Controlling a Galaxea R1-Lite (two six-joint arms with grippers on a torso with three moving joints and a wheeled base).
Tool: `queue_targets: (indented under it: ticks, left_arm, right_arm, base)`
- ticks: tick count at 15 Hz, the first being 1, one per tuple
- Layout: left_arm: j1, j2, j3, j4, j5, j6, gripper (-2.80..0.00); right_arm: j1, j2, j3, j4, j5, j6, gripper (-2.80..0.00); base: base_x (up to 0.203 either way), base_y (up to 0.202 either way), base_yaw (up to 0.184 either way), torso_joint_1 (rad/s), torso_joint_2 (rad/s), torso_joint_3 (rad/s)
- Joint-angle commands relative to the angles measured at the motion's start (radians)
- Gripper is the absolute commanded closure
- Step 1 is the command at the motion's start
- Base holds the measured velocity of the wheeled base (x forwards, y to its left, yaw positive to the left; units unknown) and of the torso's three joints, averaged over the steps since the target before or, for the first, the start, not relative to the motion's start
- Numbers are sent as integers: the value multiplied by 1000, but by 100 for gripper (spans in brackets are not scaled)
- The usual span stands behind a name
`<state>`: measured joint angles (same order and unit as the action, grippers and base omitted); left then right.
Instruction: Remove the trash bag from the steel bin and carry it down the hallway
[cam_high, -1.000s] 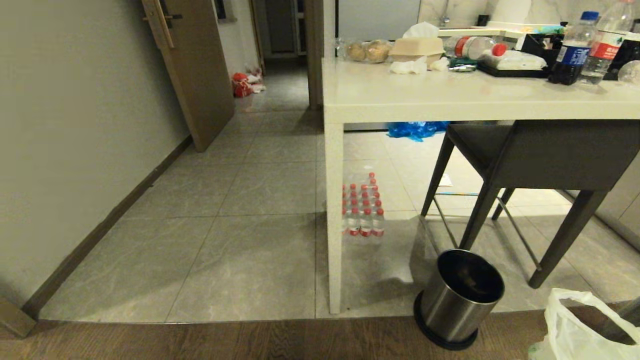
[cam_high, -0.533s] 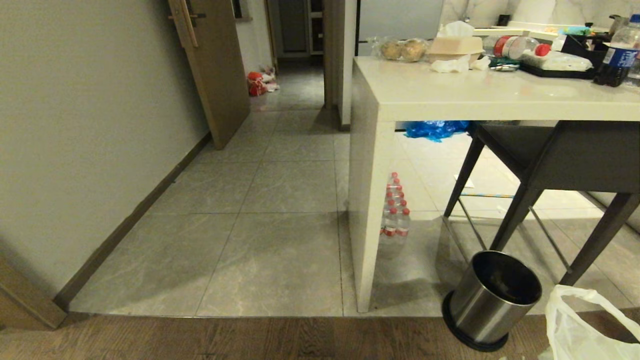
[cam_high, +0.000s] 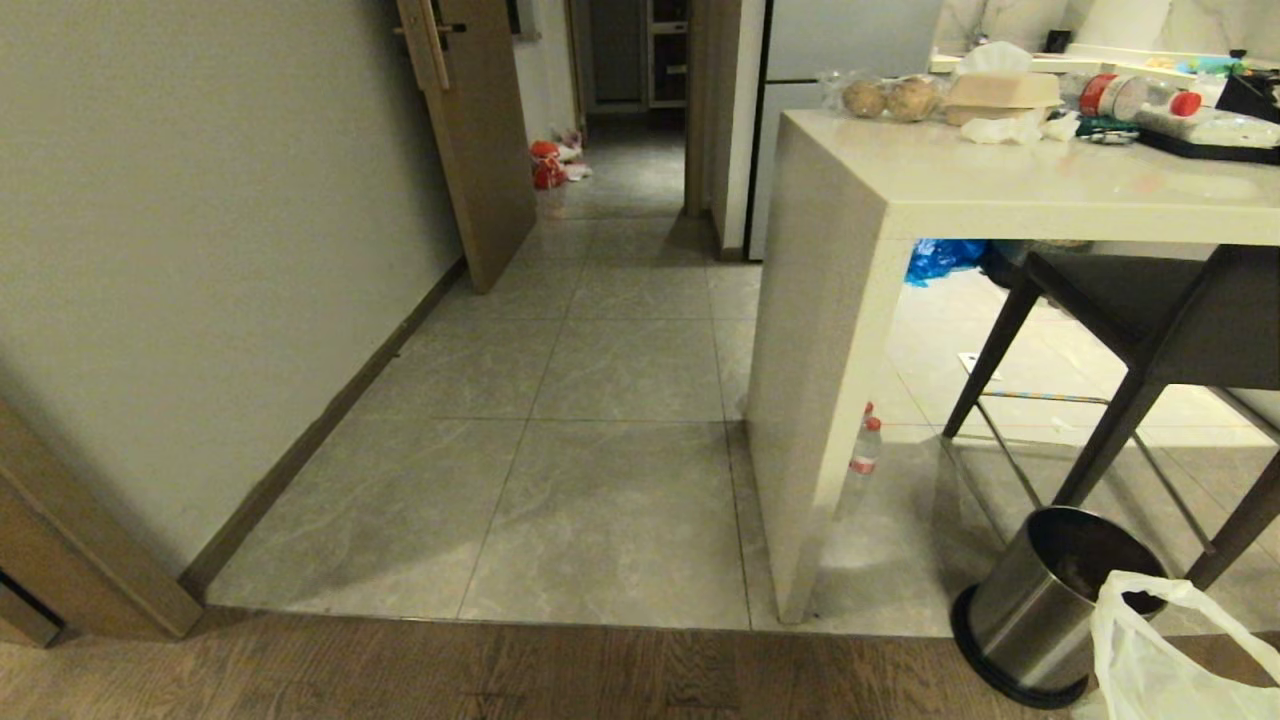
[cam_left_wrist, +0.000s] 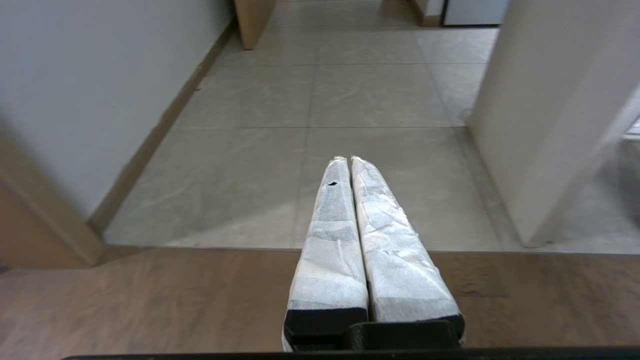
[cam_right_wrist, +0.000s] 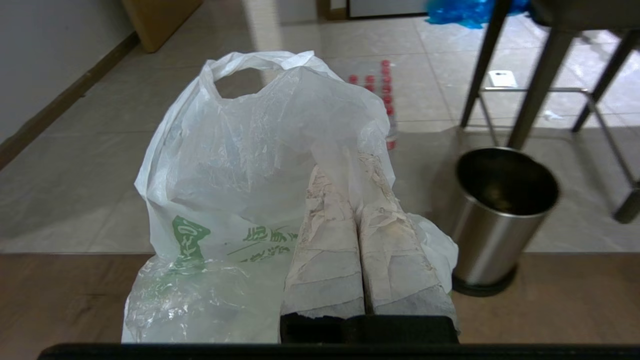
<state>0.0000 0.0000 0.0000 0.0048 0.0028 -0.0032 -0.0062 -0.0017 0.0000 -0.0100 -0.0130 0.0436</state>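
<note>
Head view looks along the hallway (cam_high: 610, 330), its grey marbled tiles running between an off-white wall on the robot's left and the end panel of the pale counter (cam_high: 830, 330) on its right, toward an open brown door (cam_high: 480, 140) and a red-orange bag (cam_high: 545, 165) lying on the floor far down the passage. The steel bin (cam_high: 1040, 610) stands on the wooden floor by the counter's near corner, beside a dark chair (cam_high: 1150, 330), close to where the tiles meet the wooden floor (cam_high: 500, 670). Its mouth is open and unlined.

The trash bag (cam_right_wrist: 240, 175) is out of the bin, beside it on its left. The right claw (cam_right_wrist: 350, 170) has its padded fingers pressed together on the thin whitish plastic, the green printing showing low on the bag. In the head view only a corner of the bag shows at the lower right edge, overlapping the bin's rim.

The left claw (cam_left_wrist: 345, 160) is closed and holds nothing, pointing out over the wooden floor toward the tiles.

A bright blue bag (cam_high: 940, 258) lies under the counter.
</note>
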Motion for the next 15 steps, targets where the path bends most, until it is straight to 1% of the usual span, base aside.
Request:
queue_targets:
  ticks: [1,11,15]
  left_arm:
    - [0,2,2,0,0,-1,0]
    - [0,0,2,0,0,6,0]
    - [0,0,0,3,-1,12,0]
  right_arm:
    - [0,2,0,-1,0,0,0]
    - [0,2,0,-1,-1,-1,0]
    - [0,2,0,-1,-1,-1,0]
  base:
    - [0,188,11,2,-2,2]
    - [0,184,10,2,3,4]
    - [0,18,2,2,1,1]
